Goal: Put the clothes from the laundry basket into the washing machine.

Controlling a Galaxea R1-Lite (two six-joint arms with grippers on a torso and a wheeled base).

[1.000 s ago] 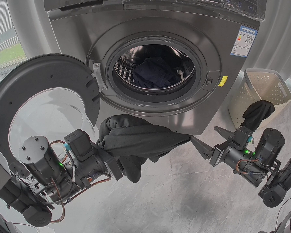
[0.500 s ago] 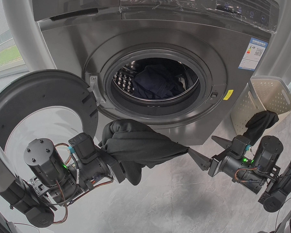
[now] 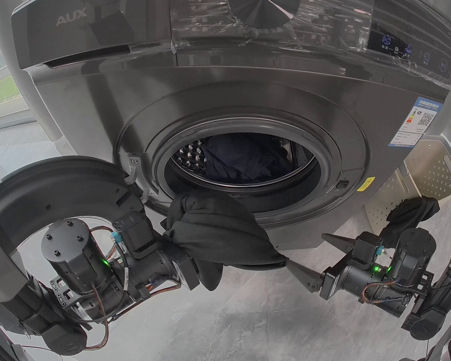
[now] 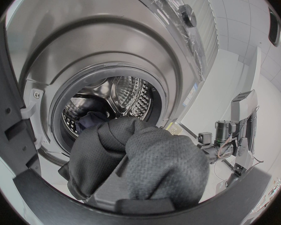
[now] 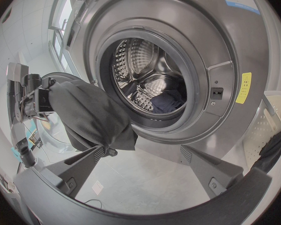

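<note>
One bunched black mesh garment (image 3: pixel 220 231), clamped in the left gripper (image 3: pixel 195 259), hangs just below the grey washing machine's round drum mouth (image 3: pixel 240 159); it likely needs lifting higher before pushing in. Right gripper (image 3: pixel 308 251) gapes wide at the cloth's tail.

The left end effector (image 4: pixel 121 178) held a black mesh garment (image 4: pixel 165 163), the cloth bunched over its fingers and hiding their tips. Straight ahead of the end effector, just past the garment, stood the washing machine (image 4: pixel 93 41) with its round port open. Inside the steel drum (image 4: pixel 128 92), a dark blue piece of clothing (image 4: pixel 89 119) lay well beyond the fingertips. The open door (image 4: pixel 4 88) rose close alongside the end effector, hung on a pale hinge (image 4: pixel 29 108). On the garment's other side, farther off, the right arm (image 4: pixel 223 141) pointed in toward the cloth.
</note>
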